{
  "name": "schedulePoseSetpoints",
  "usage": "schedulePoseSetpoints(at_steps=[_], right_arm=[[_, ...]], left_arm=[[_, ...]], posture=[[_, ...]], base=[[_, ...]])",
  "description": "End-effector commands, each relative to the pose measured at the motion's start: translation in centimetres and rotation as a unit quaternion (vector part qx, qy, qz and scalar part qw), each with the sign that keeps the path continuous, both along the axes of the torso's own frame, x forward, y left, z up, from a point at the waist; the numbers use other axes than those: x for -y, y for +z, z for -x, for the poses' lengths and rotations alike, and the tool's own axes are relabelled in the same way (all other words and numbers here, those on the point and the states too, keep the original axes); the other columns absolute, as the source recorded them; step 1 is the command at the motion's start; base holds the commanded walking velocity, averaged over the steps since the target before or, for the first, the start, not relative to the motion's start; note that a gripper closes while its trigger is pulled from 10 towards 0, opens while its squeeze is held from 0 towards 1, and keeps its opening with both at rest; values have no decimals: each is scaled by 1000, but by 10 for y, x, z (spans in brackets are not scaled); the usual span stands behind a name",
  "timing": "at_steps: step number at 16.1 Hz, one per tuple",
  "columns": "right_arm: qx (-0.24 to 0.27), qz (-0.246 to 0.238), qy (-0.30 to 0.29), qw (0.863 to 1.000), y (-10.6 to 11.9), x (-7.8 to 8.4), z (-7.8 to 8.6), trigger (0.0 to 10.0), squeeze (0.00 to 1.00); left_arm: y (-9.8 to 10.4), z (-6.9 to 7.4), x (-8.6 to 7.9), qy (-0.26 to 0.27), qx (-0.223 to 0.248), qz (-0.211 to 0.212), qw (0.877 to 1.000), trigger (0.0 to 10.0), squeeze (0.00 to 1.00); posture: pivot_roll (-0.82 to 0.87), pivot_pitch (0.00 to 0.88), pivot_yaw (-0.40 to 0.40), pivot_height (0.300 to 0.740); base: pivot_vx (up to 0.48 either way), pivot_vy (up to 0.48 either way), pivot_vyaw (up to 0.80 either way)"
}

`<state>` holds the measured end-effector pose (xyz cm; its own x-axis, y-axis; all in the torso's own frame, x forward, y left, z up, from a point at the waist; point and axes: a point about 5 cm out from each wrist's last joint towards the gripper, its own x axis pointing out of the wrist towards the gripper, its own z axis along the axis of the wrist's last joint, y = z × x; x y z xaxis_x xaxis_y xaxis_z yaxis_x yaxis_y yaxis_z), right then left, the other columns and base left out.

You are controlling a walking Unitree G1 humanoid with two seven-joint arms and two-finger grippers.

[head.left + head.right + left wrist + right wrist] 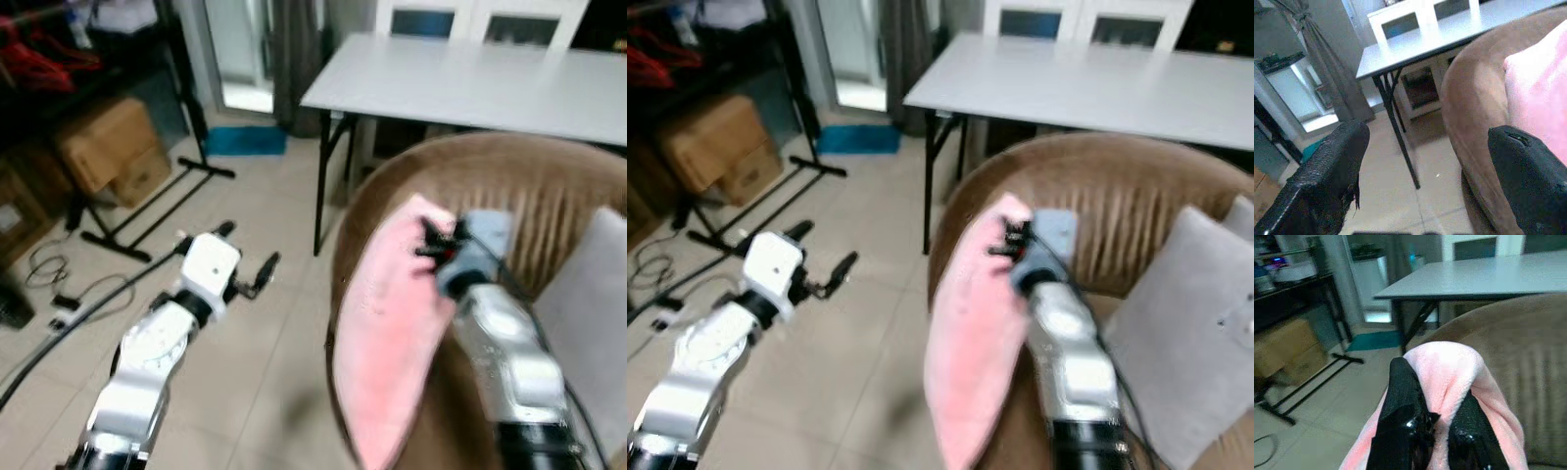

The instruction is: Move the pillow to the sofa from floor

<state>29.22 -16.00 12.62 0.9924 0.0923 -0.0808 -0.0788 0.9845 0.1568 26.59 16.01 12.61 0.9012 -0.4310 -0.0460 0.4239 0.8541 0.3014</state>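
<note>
A pink pillow [387, 333] hangs over the outer edge of the brown sofa [519, 186], its top corner pinched by my right gripper [433, 241]. In the right wrist view the two black fingers [1405, 411] squeeze a fold of the pink pillow [1449, 367]. Out over the tiled floor to the sofa's left, my left gripper [250, 257] is open and holds nothing. Its fingers [1327, 171] stand wide apart in the left wrist view, with the sofa [1474, 107] and the pink pillow [1542, 88] beyond.
A grey cushion [1190, 304] lies on the sofa seat at the right. A grey table [470, 83] on black legs stands right behind the sofa. A black rack [157, 196], cardboard boxes [108, 147] and cables [59, 284] sit on the floor at the left.
</note>
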Motion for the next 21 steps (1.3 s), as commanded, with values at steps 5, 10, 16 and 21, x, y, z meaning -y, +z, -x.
schedulePoseSetpoints(at_steps=[5,10,16,21], right_arm=[[32,5,3,999,16,-2,1,10000,0],[42,-3,23,999,24,-12,-9,10000,0],[73,1,56,996,43,-23,-53,10000,0],[66,5,58,996,40,-23,-77,10000,0]], left_arm=[[-2,-1,-2,-10,-8,-4,1000,10000,255],[-6,3,2,-73,-39,-23,996,10000,239],[-8,6,3,-161,-81,-48,983,10000,247],[-7,6,1,-164,-80,-55,982,10000,251]], posture=[[-74,0,26,740],[-52,0,-8,740],[-39,0,-12,740],[-27,0,-14,740]], base=[[304,0,-773],[0,0,0],[0,0,0],[0,0,0]])
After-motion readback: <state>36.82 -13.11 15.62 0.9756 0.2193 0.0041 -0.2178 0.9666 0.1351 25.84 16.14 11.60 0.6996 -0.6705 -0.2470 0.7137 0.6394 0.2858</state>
